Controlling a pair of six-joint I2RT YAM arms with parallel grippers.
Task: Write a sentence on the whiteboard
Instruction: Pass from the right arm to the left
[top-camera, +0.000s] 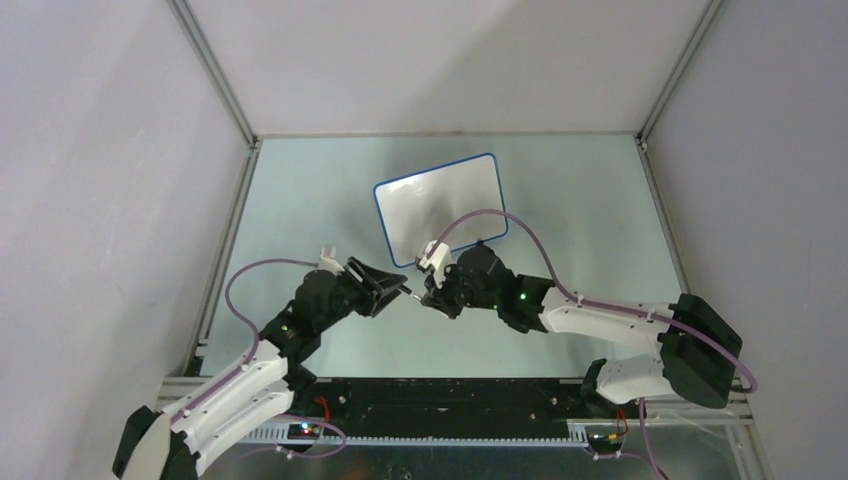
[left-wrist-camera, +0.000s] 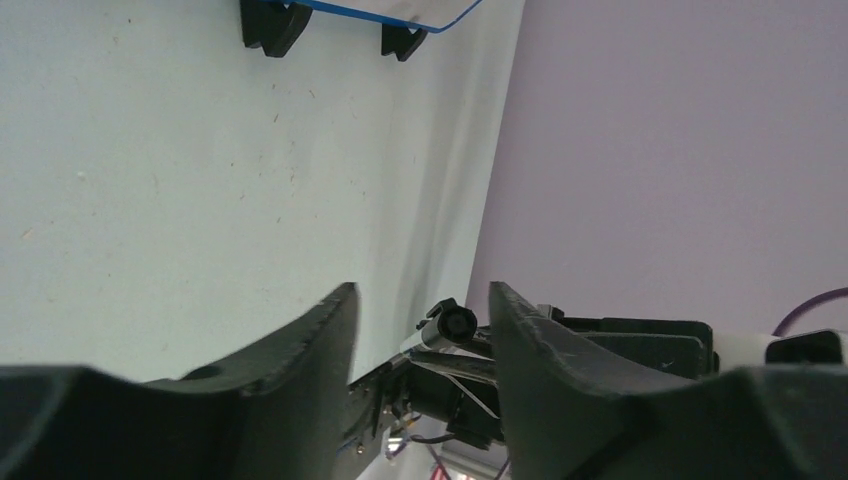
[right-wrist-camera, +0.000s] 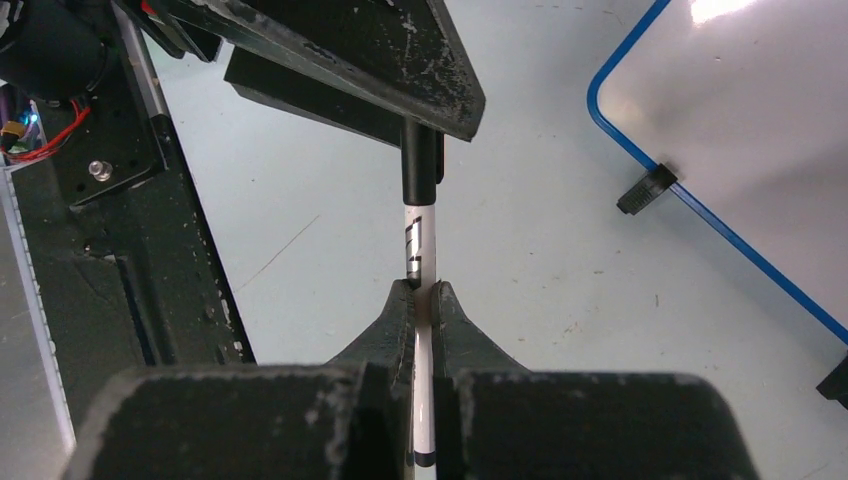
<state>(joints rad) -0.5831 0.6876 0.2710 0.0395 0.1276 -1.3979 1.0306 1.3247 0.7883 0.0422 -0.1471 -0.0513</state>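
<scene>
Two robot arms meet over a pale green table (top-camera: 600, 240). At left we see the left gripper (left-wrist-camera: 422, 298) with its jaws standing apart. The black cap (left-wrist-camera: 455, 322) of a marker (right-wrist-camera: 418, 245) sits between them, and in the left wrist view a gap shows on either side of the cap. At centre, the right gripper (right-wrist-camera: 422, 298) is clamped narrow on the marker's white barrel, cap end pointing at the left gripper. Just beyond the two grippers, toward the far wall, the whiteboard (top-camera: 440, 205) lies on the table (blue-framed, glossy, skewed a little to the table's edges). Its black clip feet (right-wrist-camera: 645, 190) sit along its near edge.
</scene>
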